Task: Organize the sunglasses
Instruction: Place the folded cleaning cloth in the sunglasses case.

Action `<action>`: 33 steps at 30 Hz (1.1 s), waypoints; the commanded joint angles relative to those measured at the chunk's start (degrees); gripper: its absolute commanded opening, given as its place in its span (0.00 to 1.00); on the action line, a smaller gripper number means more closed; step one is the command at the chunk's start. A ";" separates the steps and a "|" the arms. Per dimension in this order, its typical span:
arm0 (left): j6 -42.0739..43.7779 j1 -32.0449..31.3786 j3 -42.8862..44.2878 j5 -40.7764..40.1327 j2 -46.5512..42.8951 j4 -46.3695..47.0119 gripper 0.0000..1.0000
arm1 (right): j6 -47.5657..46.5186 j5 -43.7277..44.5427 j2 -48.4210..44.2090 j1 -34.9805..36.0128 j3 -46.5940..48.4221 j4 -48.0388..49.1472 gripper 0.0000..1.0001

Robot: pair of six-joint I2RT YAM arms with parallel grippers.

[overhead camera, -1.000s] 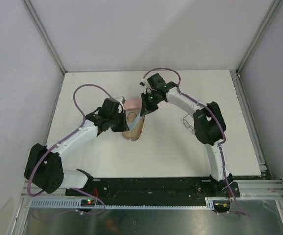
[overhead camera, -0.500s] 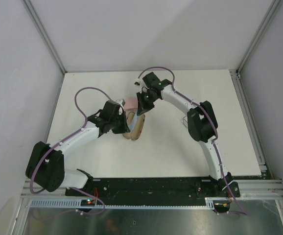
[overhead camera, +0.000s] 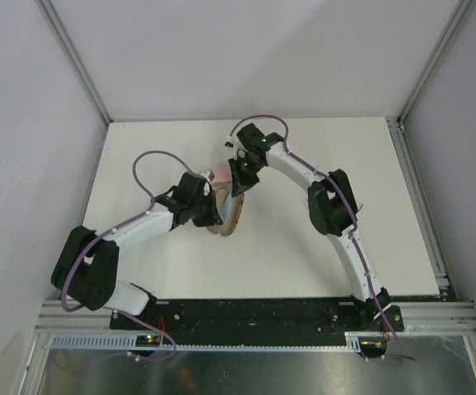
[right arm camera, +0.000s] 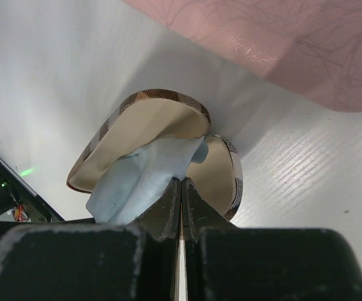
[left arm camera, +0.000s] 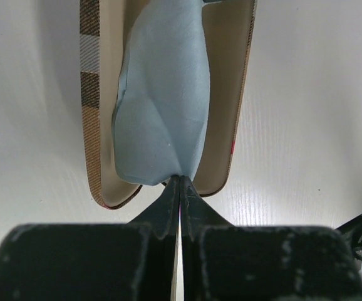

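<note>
Thin-framed glasses peek out from behind the right arm's elbow. An open tan plaid case (overhead camera: 231,216) lies at the table's middle, with a light blue cloth (left arm camera: 162,106) over its cream lining (left arm camera: 226,94). My left gripper (left arm camera: 180,180) is shut on the cloth's near end, at the case's rounded tip. My right gripper (right arm camera: 181,183) is shut on the cloth (right arm camera: 137,185) from the other side, over the open case (right arm camera: 149,119). From above, the left gripper (overhead camera: 212,216) and right gripper (overhead camera: 238,191) meet over the case from left and upper right.
A pink pouch or case (right arm camera: 281,44) lies just behind the plaid case, also visible as a pink patch (overhead camera: 221,173) between the two wrists. The right arm's elbow (overhead camera: 329,202) hangs over the table's right half. Metal frame rails (overhead camera: 419,177) border the table.
Both arms have drawn in toward the case. The right arm's elbow has swung left and now covers most of the thin-framed glasses that showed beside it a second ago. Both grippers stay shut.
</note>
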 commanded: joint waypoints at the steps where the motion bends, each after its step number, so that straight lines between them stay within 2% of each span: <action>1: -1.20 -0.13 -0.67 1.96 1.12 3.84 0.00 | -1.71 1.60 0.65 -0.16 3.52 -3.09 0.00; 19: -2.47 -5.38 1.77 2.27 9.32 6.33 0.00 | -3.67 5.71 -0.24 -1.43 -1.64 -4.93 0.01; 33: -2.40 -8.61 2.12 1.29 11.85 6.31 0.00 | -2.51 6.93 -6.96 -1.92 -16.70 1.58 0.02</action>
